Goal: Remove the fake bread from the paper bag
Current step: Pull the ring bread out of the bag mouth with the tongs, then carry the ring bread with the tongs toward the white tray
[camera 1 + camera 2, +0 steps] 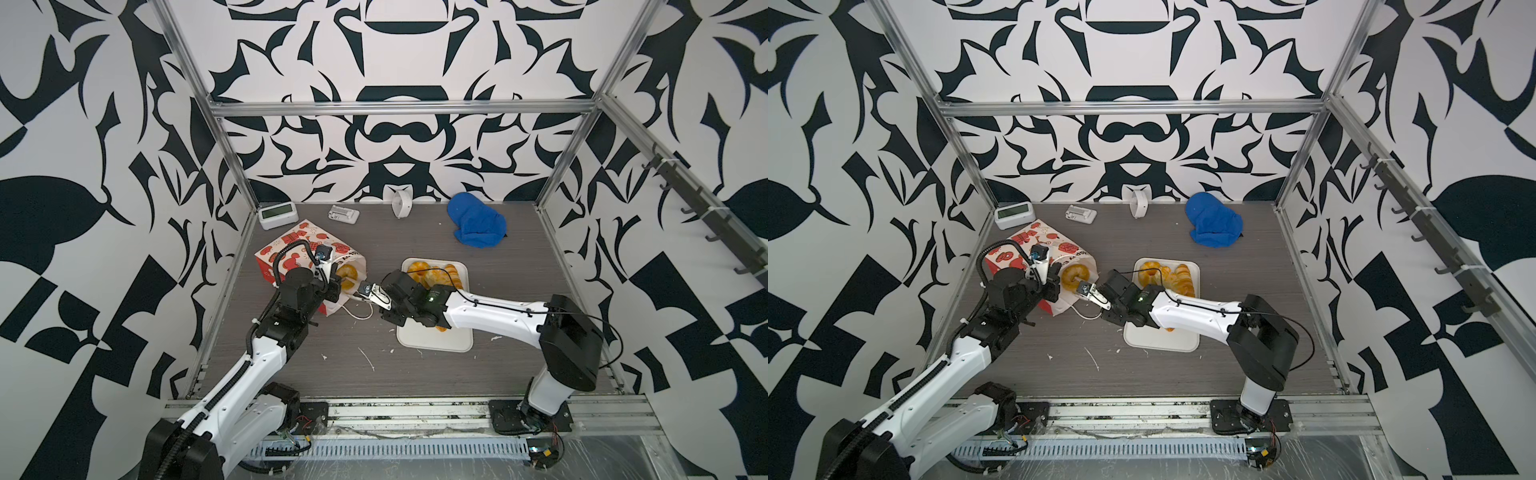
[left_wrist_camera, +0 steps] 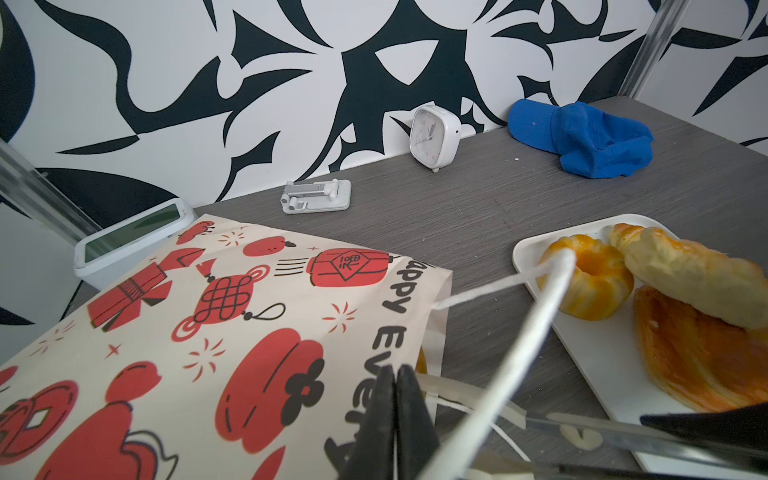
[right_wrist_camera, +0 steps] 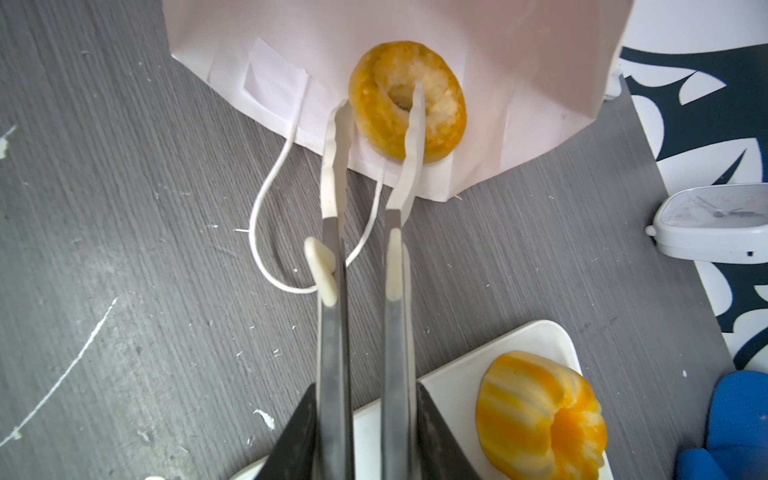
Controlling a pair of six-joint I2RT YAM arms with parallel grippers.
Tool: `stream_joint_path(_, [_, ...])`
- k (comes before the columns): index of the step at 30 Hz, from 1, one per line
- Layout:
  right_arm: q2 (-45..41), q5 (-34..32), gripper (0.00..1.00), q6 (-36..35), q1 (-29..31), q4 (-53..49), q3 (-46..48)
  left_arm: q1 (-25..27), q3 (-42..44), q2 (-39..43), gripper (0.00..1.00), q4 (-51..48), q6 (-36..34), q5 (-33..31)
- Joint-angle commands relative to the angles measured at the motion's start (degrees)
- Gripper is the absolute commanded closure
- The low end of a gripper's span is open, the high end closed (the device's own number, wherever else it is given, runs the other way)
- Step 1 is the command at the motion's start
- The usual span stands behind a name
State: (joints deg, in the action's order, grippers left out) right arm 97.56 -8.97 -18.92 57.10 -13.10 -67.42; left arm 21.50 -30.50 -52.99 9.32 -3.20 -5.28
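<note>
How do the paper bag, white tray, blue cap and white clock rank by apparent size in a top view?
Largest: paper bag and white tray, about alike, both partly covered.
Then: blue cap.
Smallest: white clock.

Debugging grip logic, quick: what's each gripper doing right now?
left gripper: closed, pinching the rim of the paper bag.
right gripper: closed on the tongs, tips straddling the bread ring in the bag's mouth.

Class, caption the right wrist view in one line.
Tongs in the right gripper straddle the rim of a ring pastry in the paper bag; another ring lies on the tray.
</note>
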Motion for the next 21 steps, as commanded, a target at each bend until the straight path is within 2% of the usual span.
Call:
stream_joint_path(1, [-2.02,-1.51,0.65,-1.44,0.29,1.68,-4.00,0.04,0.70,0.70,0.93,2.25,0.65,-0.16])
stream_joint_path(21, [3.19,1.78,0.66,-2.66,0.29,-3.21,-8.98,0.04,1.39,0.70,0.93,3.32,0.69,-0.14])
